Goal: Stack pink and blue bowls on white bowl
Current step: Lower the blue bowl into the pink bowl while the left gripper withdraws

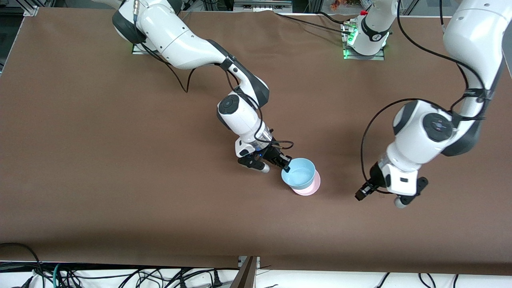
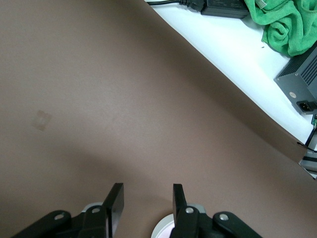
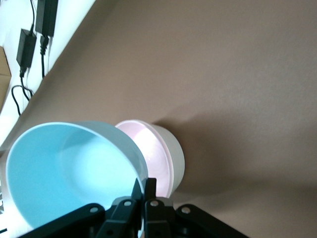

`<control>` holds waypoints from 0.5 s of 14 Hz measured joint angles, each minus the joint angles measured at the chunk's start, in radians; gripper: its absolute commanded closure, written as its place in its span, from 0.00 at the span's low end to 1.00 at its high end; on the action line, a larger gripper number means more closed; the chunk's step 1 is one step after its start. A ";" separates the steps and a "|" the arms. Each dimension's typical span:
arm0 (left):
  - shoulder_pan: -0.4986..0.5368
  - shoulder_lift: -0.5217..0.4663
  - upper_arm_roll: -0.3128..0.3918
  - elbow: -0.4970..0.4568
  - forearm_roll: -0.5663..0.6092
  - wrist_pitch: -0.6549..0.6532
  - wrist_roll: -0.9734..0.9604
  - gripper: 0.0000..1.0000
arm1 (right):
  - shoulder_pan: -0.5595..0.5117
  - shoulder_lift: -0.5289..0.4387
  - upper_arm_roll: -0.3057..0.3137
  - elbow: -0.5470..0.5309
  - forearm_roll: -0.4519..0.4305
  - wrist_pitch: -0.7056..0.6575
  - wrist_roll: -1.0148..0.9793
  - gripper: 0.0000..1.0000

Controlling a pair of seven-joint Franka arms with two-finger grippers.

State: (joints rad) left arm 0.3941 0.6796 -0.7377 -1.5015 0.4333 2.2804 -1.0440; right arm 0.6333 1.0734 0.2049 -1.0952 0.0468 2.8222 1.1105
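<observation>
My right gripper [image 1: 286,163] is shut on the rim of the light blue bowl [image 1: 299,173] and holds it tilted just over the pink bowl [image 1: 311,187]. In the right wrist view the fingertips [image 3: 143,186] pinch the blue bowl's [image 3: 64,173] rim. Beside it the pink bowl [image 3: 148,148] sits nested inside the white bowl [image 3: 174,158]. In the front view the white bowl is hidden under the other two. My left gripper [image 1: 400,200] moves open and empty above the table toward the left arm's end; its wrist view shows the spread fingers [image 2: 146,203] over bare table.
The brown table mat [image 1: 120,160] covers the whole work area. Cables and a table edge run along the side nearest the front camera. A green cloth [image 2: 290,25] and power adapters lie off the mat's edge.
</observation>
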 measured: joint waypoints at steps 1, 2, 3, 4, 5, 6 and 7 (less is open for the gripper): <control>0.002 -0.003 0.000 0.036 -0.026 -0.051 0.051 0.52 | 0.009 0.012 0.000 0.003 0.000 0.014 0.000 1.00; 0.008 -0.004 -0.001 0.067 -0.036 -0.099 0.092 0.51 | 0.017 0.025 0.000 0.004 0.000 0.032 0.000 1.00; 0.018 -0.005 -0.001 0.092 -0.041 -0.144 0.137 0.51 | 0.022 0.037 0.000 0.006 0.000 0.047 0.000 1.00; 0.031 -0.005 -0.001 0.110 -0.045 -0.185 0.186 0.51 | 0.025 0.045 0.000 0.007 -0.001 0.057 -0.001 1.00; 0.049 -0.005 -0.003 0.126 -0.058 -0.224 0.241 0.50 | 0.026 0.049 0.000 0.009 -0.001 0.061 -0.002 1.00; 0.070 -0.007 -0.006 0.140 -0.075 -0.253 0.301 0.50 | 0.026 0.050 -0.001 0.011 -0.001 0.061 -0.004 1.00; 0.095 -0.013 -0.009 0.151 -0.095 -0.277 0.364 0.50 | 0.026 0.050 -0.001 0.012 -0.001 0.061 -0.006 1.00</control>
State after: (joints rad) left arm 0.4891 0.6666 -0.7466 -1.3508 0.3383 2.0031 -0.6803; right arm 0.6589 1.1235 0.2035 -1.0835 0.0460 2.8837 1.1046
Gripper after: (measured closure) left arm 0.502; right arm 0.974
